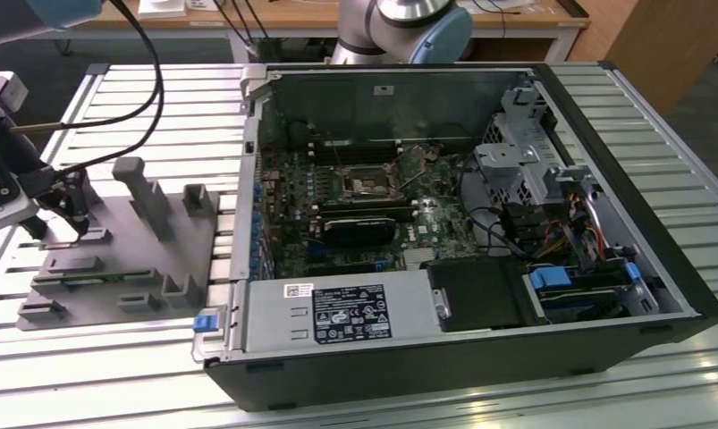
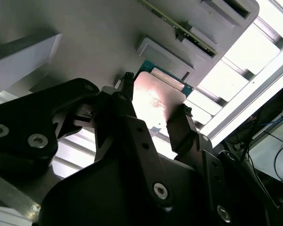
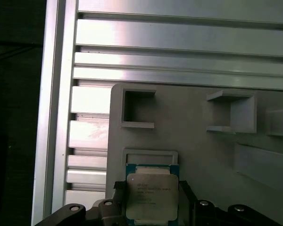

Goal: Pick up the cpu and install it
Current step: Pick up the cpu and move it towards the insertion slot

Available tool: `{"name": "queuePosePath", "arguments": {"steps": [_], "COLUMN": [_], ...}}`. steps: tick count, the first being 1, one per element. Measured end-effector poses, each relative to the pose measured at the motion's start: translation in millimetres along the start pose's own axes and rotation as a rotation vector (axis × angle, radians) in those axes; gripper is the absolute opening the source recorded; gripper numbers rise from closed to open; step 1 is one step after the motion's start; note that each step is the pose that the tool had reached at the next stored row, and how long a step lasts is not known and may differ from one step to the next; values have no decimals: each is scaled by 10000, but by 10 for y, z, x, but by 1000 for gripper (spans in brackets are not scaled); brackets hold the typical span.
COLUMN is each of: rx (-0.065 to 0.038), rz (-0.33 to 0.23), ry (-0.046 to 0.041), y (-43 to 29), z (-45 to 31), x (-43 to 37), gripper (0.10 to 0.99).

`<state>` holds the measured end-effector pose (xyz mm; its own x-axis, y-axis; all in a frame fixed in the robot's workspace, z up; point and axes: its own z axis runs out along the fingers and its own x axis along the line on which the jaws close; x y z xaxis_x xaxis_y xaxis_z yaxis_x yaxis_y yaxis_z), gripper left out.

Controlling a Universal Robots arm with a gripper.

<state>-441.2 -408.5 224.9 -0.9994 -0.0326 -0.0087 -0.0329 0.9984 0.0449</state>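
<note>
- The claw [image 1: 70, 228] hangs low over the grey fixture [image 1: 120, 268], which lies on the slatted metal table [image 1: 120, 98]
- In both wrist views the cpu [image 3: 151, 195] sits flat between the claw's two dark fingers [image 2: 181, 125], silvery top up, green rim showing around it
- The claw is closed on the cpu, one finger pressed against each of two opposite edges
- The cpu is held a little above the fixture's plate, directly under the claw, with a raised ledge [image 3: 151, 154] just beyond its far edge
- Upright posts [image 1: 144, 192] of the fixture stand near the claw, towards the open computer case [image 1: 454, 357]
- The socket [image 1: 368, 185] on the board inside the case is well apart from the claw
</note>
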Motion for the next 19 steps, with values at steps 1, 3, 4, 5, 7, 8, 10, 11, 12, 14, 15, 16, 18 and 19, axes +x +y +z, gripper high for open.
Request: {"name": "queuePosePath", "arguments": {"steps": [1, 3, 4, 5, 7, 8, 10, 11, 12, 14, 15, 16, 18, 19], "rx": [0, 0, 0, 0, 0, 0, 0, -1, -1, -1, -1, -3, -4, -4], "rz": [0, 0, 0, 0, 0, 0, 0, 0, 0, 0, 0, 0, -1, 0], "ry": [1, 1, 1, 1, 2, 1, 1, 2, 2, 3, 3, 1, 0, 0], "y": [0, 0, 0, 1, 1, 1, 1, 2, 1, 2, 2, 3, 3, 3], "z": [-4, -11, -15, -18, -24, -27, -33, -36, -39, -48, -54, -63, -69, -72], "x": [0, 0, 0, 0, 0, 0, 0, 0, 0, 0, 0, 0, -1, 0], "gripper": [533, 533, 533, 533, 533, 533, 533, 533, 533, 533, 533, 533, 533, 533]}}
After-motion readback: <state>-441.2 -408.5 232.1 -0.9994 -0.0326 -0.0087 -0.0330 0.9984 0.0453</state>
